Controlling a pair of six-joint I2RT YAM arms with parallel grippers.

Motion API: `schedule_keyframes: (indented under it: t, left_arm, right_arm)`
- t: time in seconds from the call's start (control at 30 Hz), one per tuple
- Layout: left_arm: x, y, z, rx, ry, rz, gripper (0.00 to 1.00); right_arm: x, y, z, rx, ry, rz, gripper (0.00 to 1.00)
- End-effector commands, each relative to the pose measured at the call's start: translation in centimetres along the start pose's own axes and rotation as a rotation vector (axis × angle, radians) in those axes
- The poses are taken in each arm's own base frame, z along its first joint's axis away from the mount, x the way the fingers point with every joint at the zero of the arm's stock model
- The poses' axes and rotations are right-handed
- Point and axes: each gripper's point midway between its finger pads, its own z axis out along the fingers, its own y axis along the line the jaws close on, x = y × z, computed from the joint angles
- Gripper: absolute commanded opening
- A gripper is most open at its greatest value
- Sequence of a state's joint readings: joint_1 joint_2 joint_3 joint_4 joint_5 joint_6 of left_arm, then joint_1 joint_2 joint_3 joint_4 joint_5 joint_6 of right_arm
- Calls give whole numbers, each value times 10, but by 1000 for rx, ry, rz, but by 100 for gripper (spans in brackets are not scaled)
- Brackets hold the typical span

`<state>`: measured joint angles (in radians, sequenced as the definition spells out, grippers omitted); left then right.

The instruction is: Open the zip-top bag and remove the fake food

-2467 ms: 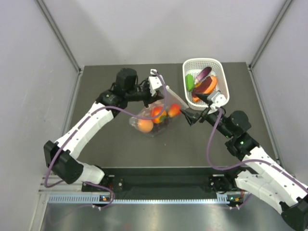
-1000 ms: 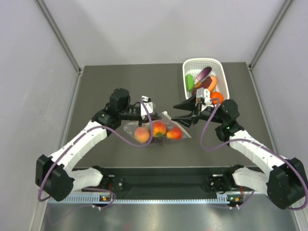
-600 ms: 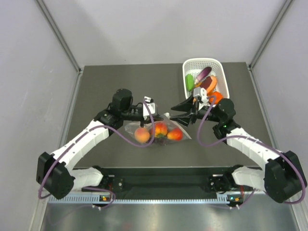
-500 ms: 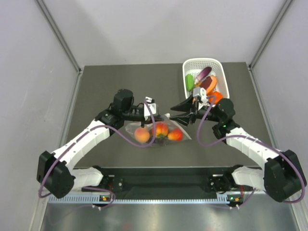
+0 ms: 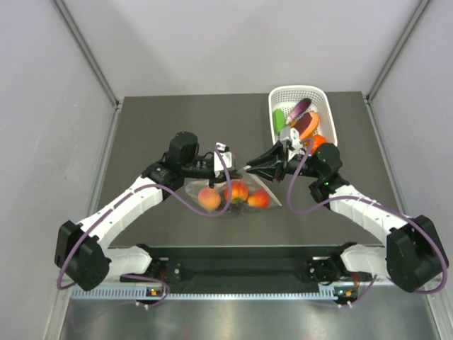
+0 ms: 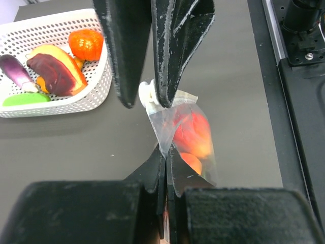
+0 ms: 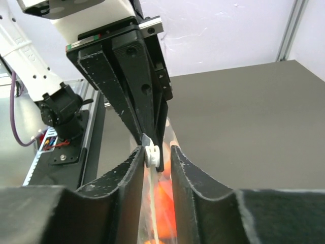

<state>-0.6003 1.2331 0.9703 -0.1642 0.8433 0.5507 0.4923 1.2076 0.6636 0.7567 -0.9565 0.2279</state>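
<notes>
in the middle of the counter (image 5: 163, 127), a little toward the near edge, the zip-top bag (image 5: 241, 185) holds the fake food (image 5: 237, 191), with peach-orange and red-orange fruits showing through the plastic. my left gripper (image 6: 165, 152) is clamped on the bag's top edge. my right gripper (image 7: 156, 149) meets it there, fingers slightly apart, straddling the white zip slider (image 7: 151, 151). at the far right corner, the white basket (image 5: 297, 89) carries an eggplant (image 5: 301, 106), a green vegetable (image 5: 280, 122) and orange pieces.
</notes>
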Motion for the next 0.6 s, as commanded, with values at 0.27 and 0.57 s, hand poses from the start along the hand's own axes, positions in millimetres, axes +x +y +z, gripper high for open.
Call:
schedule_keyframes:
  t: [0.27,0.57]
  left_arm:
    - [-17,11,0,-63,-72,46,0]
    - [-30,14,-5,-117,-124,61,0]
  right_arm:
    - [-19,10,9,-76,-16,-69,8]
    - [-11,0,11,-40,23,-56,0]
